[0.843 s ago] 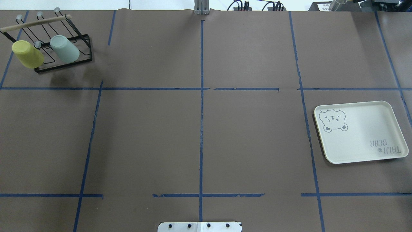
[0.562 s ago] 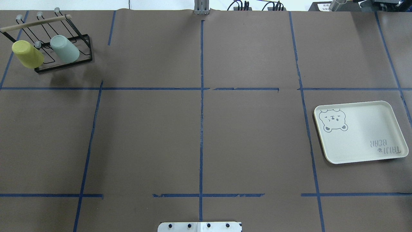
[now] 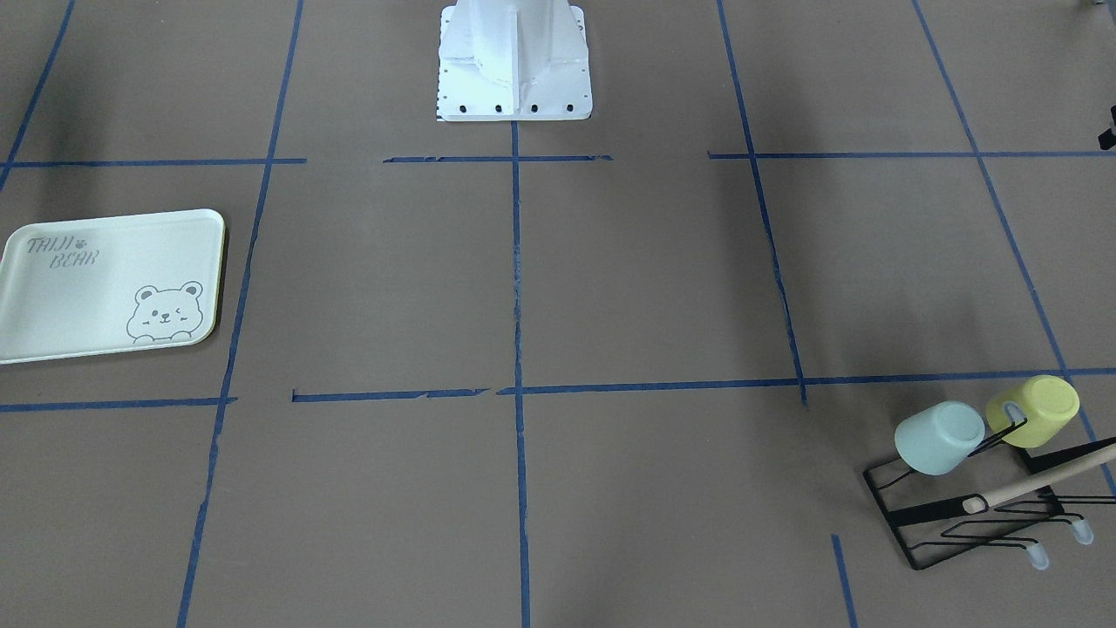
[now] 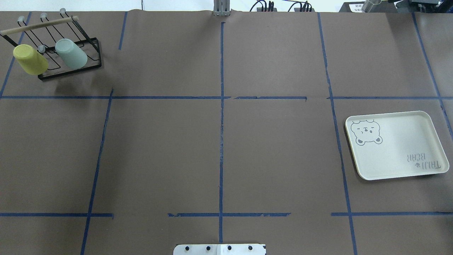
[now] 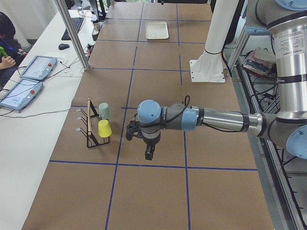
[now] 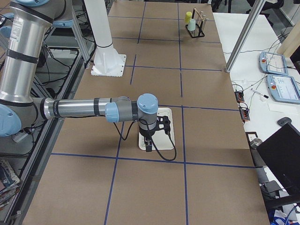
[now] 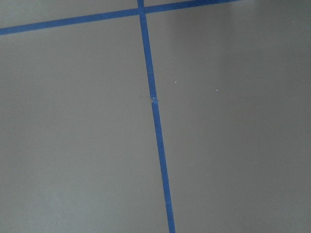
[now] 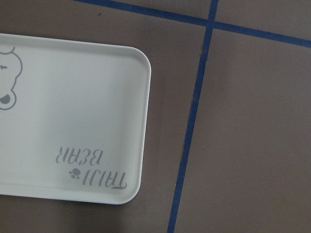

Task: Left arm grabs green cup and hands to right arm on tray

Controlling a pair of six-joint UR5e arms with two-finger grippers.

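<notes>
The green cup point(image 4: 70, 53) hangs mouth-down on a peg of a black wire rack point(image 4: 92, 39) at the table's far left corner; it also shows in the front view point(image 3: 939, 438) and the left side view point(image 5: 104, 110). The tray point(image 4: 396, 145) lies flat and holds nothing at the right side, seen close in the right wrist view point(image 8: 73, 97). My left gripper point(image 5: 149, 153) hangs over bare table beside the rack, apart from the cup. My right gripper point(image 6: 148, 146) hangs beside the tray point(image 6: 168, 136), past its outer edge. Both show only in side views, so I cannot tell if they are open or shut.
A yellow-green cup point(image 4: 30, 59) hangs on the rack next to the green cup. The white robot pedestal point(image 3: 514, 61) stands at the table's near middle edge. Blue tape lines grid the brown table. A metal post point(image 5: 72, 33) and tablets point(image 5: 38, 67) stand on the operators' side.
</notes>
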